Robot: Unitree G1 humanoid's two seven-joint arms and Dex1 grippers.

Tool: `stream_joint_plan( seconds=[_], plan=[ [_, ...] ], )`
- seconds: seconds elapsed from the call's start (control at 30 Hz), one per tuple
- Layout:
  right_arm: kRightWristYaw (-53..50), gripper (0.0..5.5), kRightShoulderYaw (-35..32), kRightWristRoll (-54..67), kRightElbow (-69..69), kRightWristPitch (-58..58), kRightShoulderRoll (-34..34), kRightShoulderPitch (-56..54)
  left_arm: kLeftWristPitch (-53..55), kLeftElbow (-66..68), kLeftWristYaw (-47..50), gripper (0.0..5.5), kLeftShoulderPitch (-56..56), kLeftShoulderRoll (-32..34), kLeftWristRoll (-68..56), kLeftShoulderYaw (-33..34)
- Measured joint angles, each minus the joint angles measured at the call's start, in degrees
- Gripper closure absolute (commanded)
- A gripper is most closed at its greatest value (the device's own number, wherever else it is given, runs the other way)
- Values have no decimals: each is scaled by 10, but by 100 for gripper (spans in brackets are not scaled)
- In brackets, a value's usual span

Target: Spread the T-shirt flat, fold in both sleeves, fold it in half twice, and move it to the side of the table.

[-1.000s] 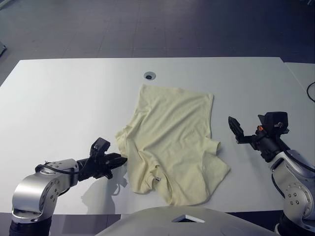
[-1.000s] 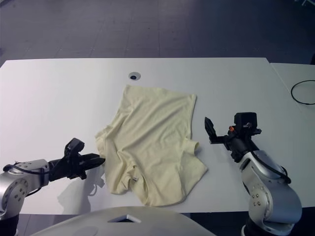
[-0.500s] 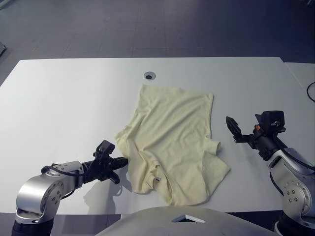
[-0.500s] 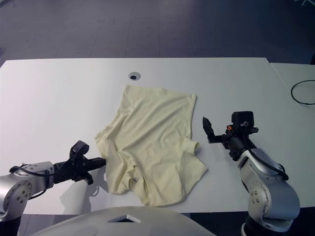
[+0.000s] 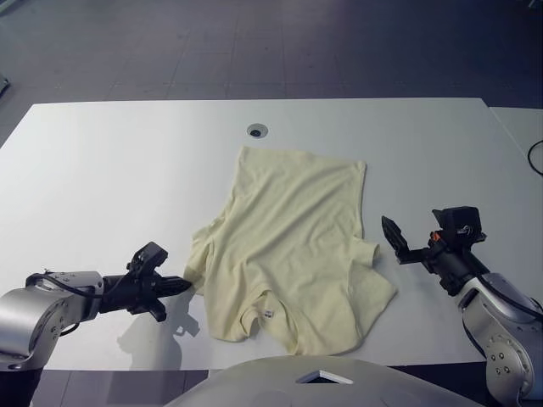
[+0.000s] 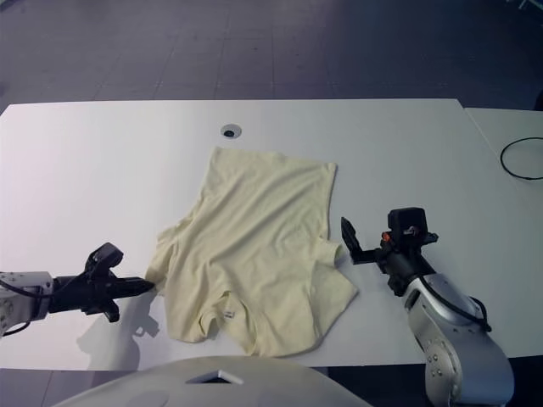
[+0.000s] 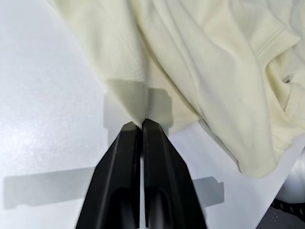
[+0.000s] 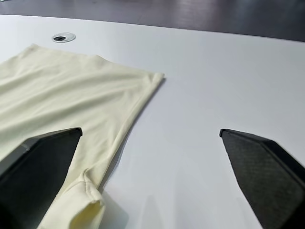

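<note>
At the middle of the white bench, the pale yellow T-shirt lies rumpled. Its straight hem points toward 12 o'clock, near a small round hole, and its neck, with a label, points toward 6 o'clock on my side. My left end effector sits at about 8 o'clock from the cloth, closed on a pinch of the shirt's edge, which is drawn out into a point toward it. My right end effector hangs at 3 o'clock with its fingers spread wide and holding nothing, just beside the bunched sleeve but not touching it. I judge the shirt light, thin and limp. It will drape, wrinkle and drag over the bench rather than keep a shape, so a pull on one spot likely raises a ridge and tows the rest along. It is not fragile, but a shallow nip at the very edge could slip free. I would take it by edges and corners, such as sleeve ends, shoulders and hem corners, one on each side, and pull apart evenly. The head view gives the whole outline and shows the part near 6 o'clock overlapping itself, but not how much cloth I hold. The left wrist view shows that only a small fold is caught at the fingertips. The right wrist view shows the hem corner lying flat and the rolled sleeve close to one open finger.
</note>
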Motion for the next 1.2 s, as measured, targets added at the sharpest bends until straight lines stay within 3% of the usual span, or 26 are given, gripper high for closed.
stream_joint_plan(
  seconds=[0.27,0.5,0.67,0.83,1.0,1.1,1.2],
  plan=[
    [7,10,-93,95,-2,54,32,23,-38,33,-47,547,15,48,1,-8],
    [52,10,-201,280,62,170,32,52,-76,64,-97,547,54,82,2,4],
    [69,10,-211,340,95,218,-12,76,-80,65,-102,547,71,82,0,16],
    [64,10,-182,344,101,204,-36,67,-87,63,-115,547,82,82,-1,18],
    [29,10,-161,387,101,176,-39,-28,-95,72,-129,547,69,92,1,16],
    [-3,10,-90,331,110,136,-61,-109,-103,84,-131,547,59,96,4,12],
    [-13,10,24,185,158,48,-117,-167,-105,93,-130,547,53,96,7,10]
  ],
)
